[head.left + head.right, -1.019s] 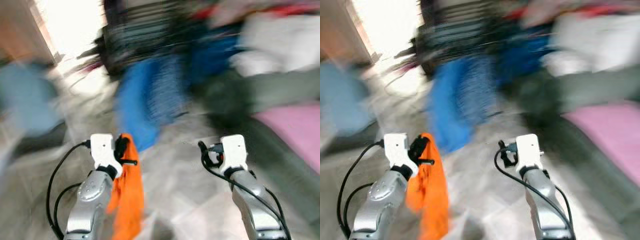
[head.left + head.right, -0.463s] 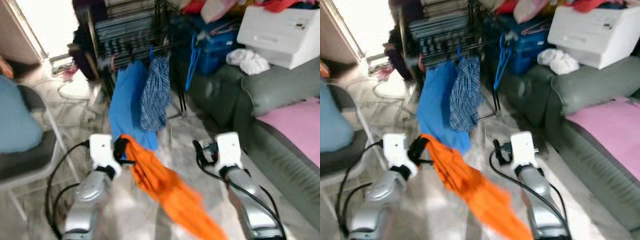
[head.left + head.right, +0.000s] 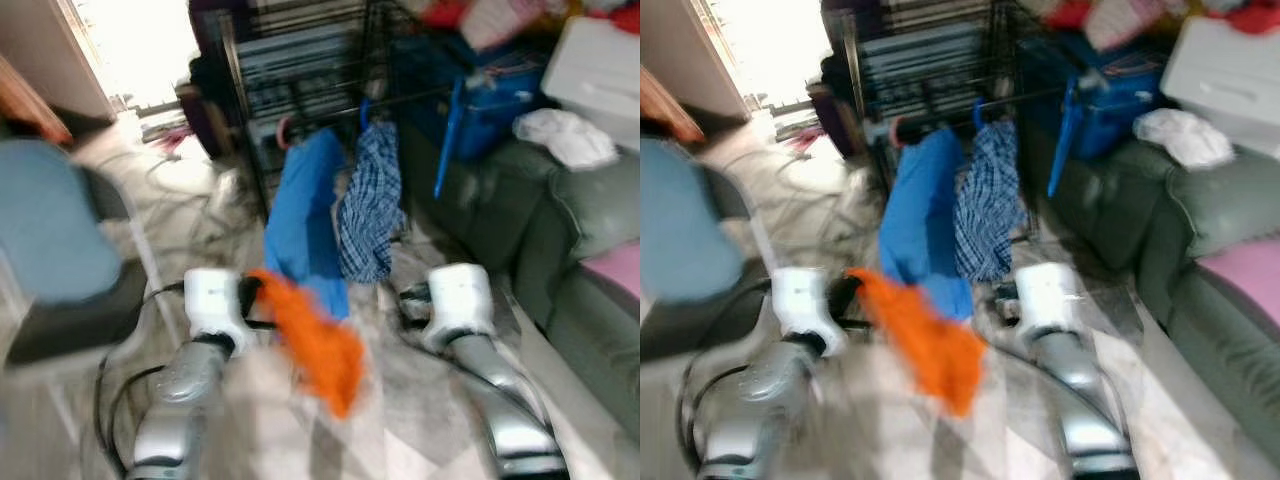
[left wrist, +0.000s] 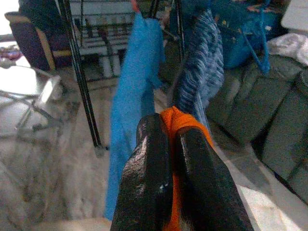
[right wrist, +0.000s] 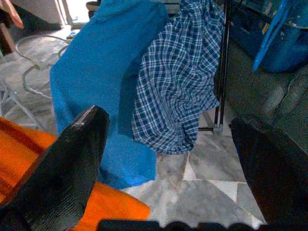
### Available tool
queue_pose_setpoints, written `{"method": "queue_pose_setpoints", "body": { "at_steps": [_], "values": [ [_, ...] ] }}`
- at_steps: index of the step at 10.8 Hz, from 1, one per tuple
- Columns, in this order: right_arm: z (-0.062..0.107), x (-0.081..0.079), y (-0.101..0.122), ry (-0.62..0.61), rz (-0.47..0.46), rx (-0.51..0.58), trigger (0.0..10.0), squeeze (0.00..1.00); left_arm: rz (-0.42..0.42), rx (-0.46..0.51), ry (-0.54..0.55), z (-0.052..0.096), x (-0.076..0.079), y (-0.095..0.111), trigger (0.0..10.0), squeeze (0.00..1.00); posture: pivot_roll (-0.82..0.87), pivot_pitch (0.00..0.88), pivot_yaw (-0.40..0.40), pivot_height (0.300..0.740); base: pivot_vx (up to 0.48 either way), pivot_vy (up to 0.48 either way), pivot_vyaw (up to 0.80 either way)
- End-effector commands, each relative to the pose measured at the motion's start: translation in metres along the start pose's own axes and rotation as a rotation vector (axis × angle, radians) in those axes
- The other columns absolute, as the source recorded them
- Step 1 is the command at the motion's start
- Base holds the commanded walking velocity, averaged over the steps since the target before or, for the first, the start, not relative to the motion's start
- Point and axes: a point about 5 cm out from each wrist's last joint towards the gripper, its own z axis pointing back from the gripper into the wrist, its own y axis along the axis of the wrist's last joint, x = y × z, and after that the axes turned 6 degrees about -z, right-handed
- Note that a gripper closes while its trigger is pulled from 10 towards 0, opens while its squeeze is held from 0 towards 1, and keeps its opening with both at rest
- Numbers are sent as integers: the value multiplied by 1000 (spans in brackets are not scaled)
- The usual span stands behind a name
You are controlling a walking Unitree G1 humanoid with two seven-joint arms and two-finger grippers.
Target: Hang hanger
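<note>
A pale tiled floor (image 3: 420, 420) has a black rack (image 3: 300, 70) and a green sofa (image 3: 560, 250). The left gripper (image 4: 168, 144) pinches an orange cloth (image 3: 315, 340). The right gripper (image 5: 168, 144) is wide open, holding nothing. No writing can be read.

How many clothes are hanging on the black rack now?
2. A blue garment hangs on the black rack, and a blue checked shirt hangs beside it on the robot's right. The orange cloth is in the left gripper, not on the rack. Others may be hidden.
</note>
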Motion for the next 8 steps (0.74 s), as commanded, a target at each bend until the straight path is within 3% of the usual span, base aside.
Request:
{"method": "queue_pose_setpoints", "body": {
  "at_steps": [1,2,4,8],
  "values": [
    [-1,7,3,-30,-2,0,10000,0,-12,34,-19,-2,5,7,10000,0,-215,0,131,740,431,0,-788],
    [-1,8,3,-34,-1,9,10000,0,-11,30,-22,-2,7,6,10000,0,-213,0,132,740,390,0,-788],
    [-1,7,3,-33,2,12,10000,0,12,-2,21,-2,4,3,10000,0,-211,0,131,740,371,0,0],
    [-3,-2,4,15,22,16,10000,0,7,-3,38,-1,2,4,10000,0,-202,0,129,740,0,-433,0]
  ]
}}
